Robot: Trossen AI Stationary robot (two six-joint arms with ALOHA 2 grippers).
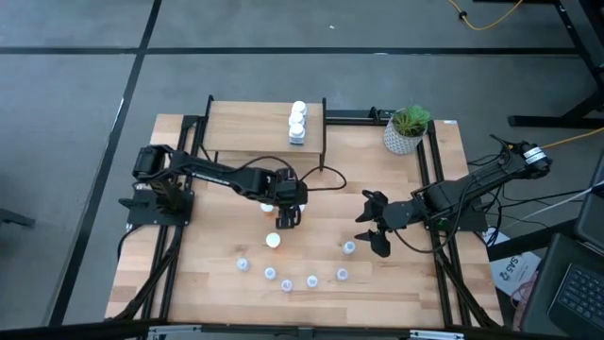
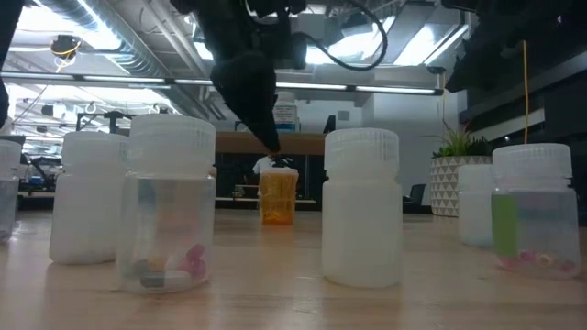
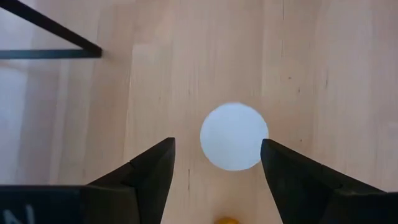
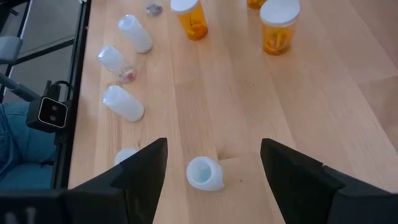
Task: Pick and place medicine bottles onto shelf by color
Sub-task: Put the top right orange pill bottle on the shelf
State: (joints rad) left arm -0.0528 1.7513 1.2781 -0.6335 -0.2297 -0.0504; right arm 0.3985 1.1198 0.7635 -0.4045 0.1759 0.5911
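orange plastic under a round white cap marked the bottle [image 3: 234,136] the left gripper [image 1: 287,215] was working over; in the left wrist view the cap sat between the two dark fingers [image 3: 144,180] but apart from both, so the fingers stood released and nothing was held. that bottle stood upright on the wooden table [image 1: 415,274], a little in front of the shelf [image 1: 247,126]. a second orange bottle [image 1: 274,240] stood just nearer the front edge.

three white bottles [image 1: 297,123] sat in a short line at the right end of the shelf, probably so that each colour gets its own stretch of the board; the rest of the shelf top was bare. the pale vials [image 1: 283,279] lay in a loose arc across the front of the table, well apart from the shelf, judged to be waiting their turn.

the left arm reached from its base at the table's left edge toward the middle, wrist bent so the gripper pointed down at a slant over the cap, a pose that suited a drop onto the bottle. the right gripper [image 1: 370,225] hovered near the right side of the table above a pale vial [image 4: 204,173], its fingers also spread and empty. a potted plant [image 1: 408,127] stood at the far right corner.
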